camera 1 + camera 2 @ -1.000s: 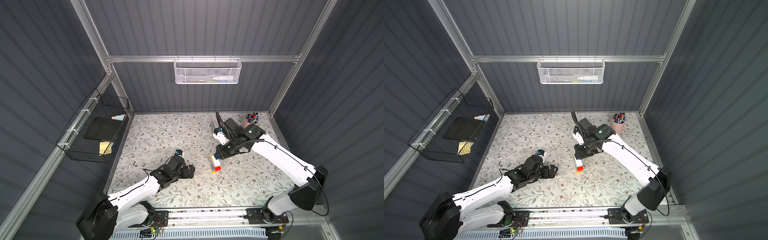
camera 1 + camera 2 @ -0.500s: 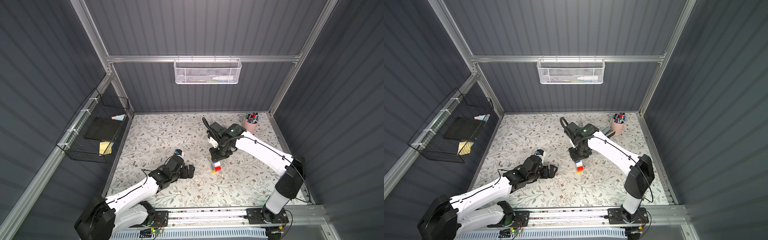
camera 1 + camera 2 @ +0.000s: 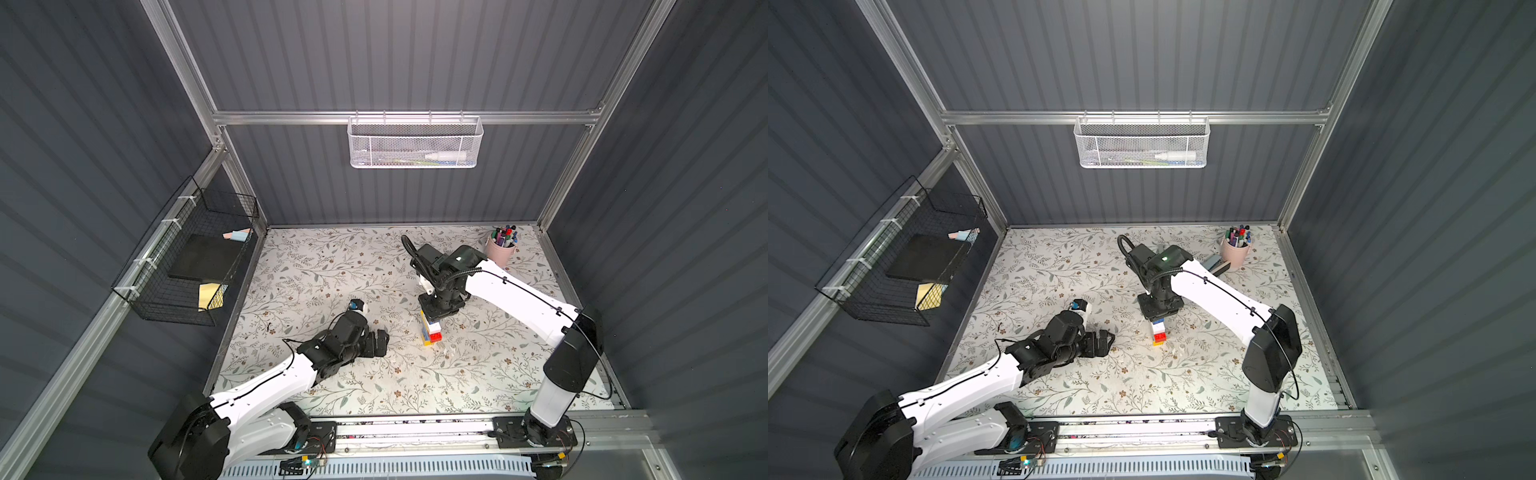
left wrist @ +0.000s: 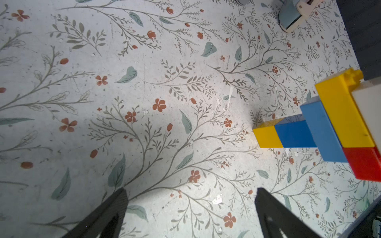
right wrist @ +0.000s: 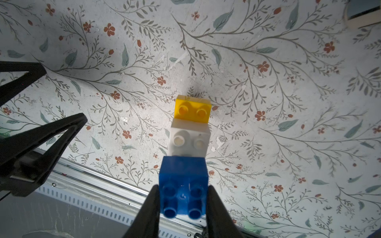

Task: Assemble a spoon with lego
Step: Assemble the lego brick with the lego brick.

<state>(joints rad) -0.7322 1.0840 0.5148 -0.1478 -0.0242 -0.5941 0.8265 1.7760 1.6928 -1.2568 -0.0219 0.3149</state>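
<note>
The right gripper (image 5: 182, 192) is clamping tight on the blue brick (image 5: 183, 173) topping the spoon (image 3: 430, 332). The spoon is standing upright in the middle of the table (image 3: 332, 266), with its narrow yellow-and-blue handle pointing down. A white brick (image 5: 189, 140), a yellow brick (image 5: 192, 111) and a red brick (image 4: 365, 164) are widening the head, and the left gripper (image 4: 190, 192) is hanging wide open and empty just beside it.

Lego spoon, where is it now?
In both top views the spoon is held on end near the table centre, its blue top brick in the shut right gripper, the left gripper to its left.
</note>
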